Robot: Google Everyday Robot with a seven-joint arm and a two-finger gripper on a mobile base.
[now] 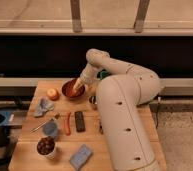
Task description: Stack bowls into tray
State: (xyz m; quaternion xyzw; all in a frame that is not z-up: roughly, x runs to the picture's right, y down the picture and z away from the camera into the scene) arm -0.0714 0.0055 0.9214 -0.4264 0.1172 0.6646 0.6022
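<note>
The glossy orange-red bowl (pixel 71 90) sits at the back of the wooden table (pixel 30 150), left of the arm. My gripper (pixel 79 84) hangs down at this bowl's right rim, reaching in from the right; contact is hidden. A smaller purple-blue round bowl (pixel 50 129) stands on the front left part of the table, far from the gripper. Only a corner of the green tray (pixel 104 75) shows behind the arm, at the back right.
An orange fruit (pixel 52 93) and a blue cloth (pixel 42 106) lie left of the red bowl. A red stick-shaped item (pixel 67 123), a dark bar (pixel 79 121), a white cup of dark round things (pixel 46 146) and a blue sponge (pixel 81 156) fill the front.
</note>
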